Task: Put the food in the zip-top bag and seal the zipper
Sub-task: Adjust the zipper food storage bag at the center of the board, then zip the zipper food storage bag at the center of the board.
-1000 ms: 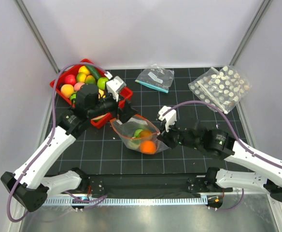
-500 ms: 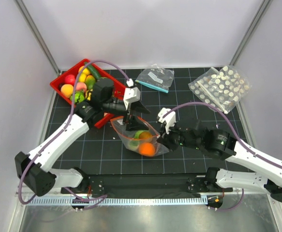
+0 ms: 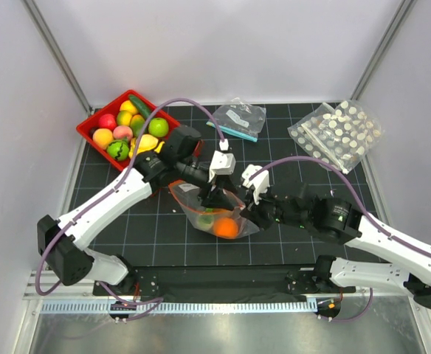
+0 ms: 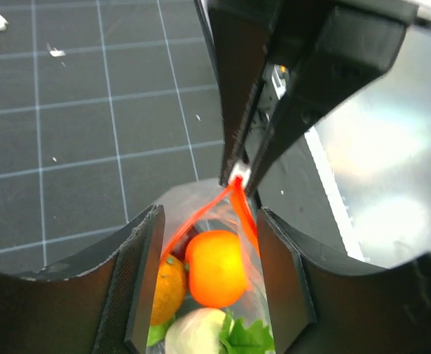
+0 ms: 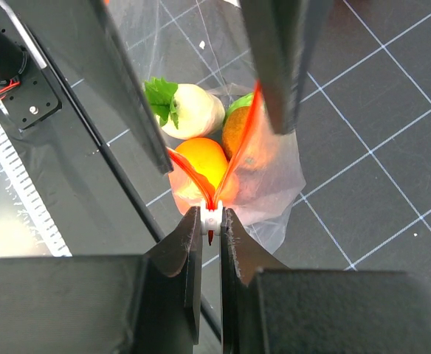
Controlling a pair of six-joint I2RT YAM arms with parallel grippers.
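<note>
The zip-top bag (image 3: 189,205) lies mid-table with its mouth open. In it are an orange fruit (image 4: 215,269), a second orange piece (image 4: 166,289) and a white radish (image 5: 193,110). My right gripper (image 5: 211,218) is shut on the white slider at the end of the orange-red zipper (image 5: 236,158), whose two strips spread apart from there. It also shows in the top view (image 3: 251,212). My left gripper (image 4: 209,215) is open and hangs over the bag's mouth, its fingers (image 4: 138,284) on either side of the bag. It also shows in the top view (image 3: 219,193).
A red basket (image 3: 90,125) with several toy fruits stands at the back left. A clear bag with a teal strip (image 3: 238,118) lies at the back middle. A white-dotted bag (image 3: 336,133) lies at the back right. Both arms meet over the bag.
My left arm has swung from the red basket to the right and now reaches over the bag's mouth. My right gripper has stayed shut at the bag's near end.
</note>
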